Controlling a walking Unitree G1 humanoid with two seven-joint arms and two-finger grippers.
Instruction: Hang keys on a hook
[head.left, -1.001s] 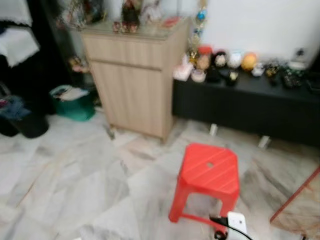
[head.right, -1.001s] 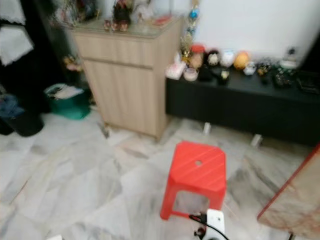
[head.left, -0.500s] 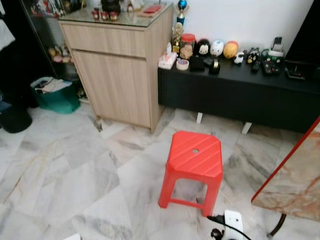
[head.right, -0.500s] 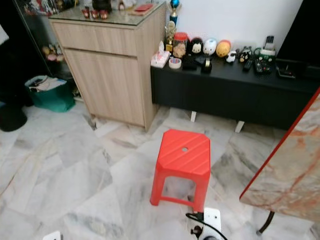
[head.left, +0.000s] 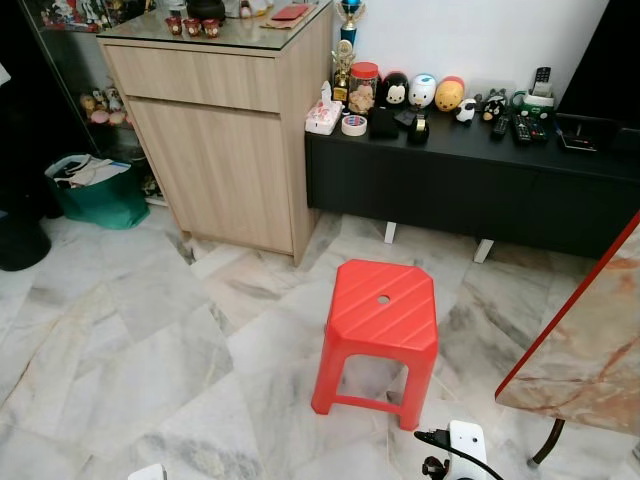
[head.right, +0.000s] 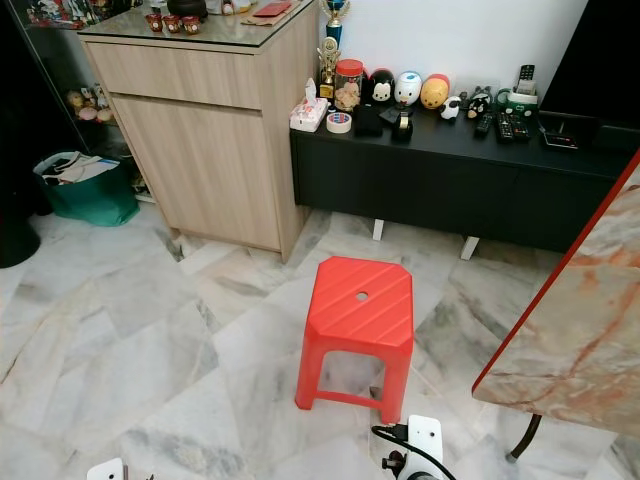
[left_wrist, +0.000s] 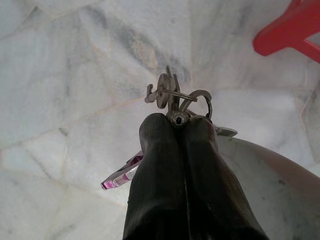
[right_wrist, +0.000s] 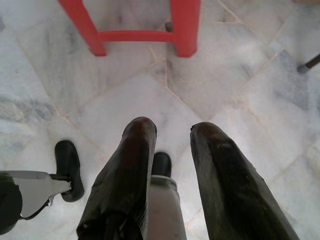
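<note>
In the left wrist view my left gripper (left_wrist: 178, 120) is shut on a bunch of metal keys (left_wrist: 170, 95) on a ring, held over the marble floor. A clear purple tag (left_wrist: 120, 176) hangs beside the fingers. In the right wrist view my right gripper (right_wrist: 172, 131) is open with nothing between its fingers, pointing down at the floor near the legs of the red stool (right_wrist: 137, 22). I make out no hook in these views.
A red plastic stool (head.left: 381, 318) stands in the middle of the marble floor. Behind it are a wooden cabinet (head.left: 225, 130) and a low black bench (head.left: 470, 170) with toys and remotes. A marble tabletop (head.left: 590, 350) juts in at right. A green bag (head.left: 95, 190) sits at left.
The camera has turned to the right and steadied; the stool, cabinet and black bench have shifted slightly in the picture and are now sharp. The marble tabletop shows more at right.
</note>
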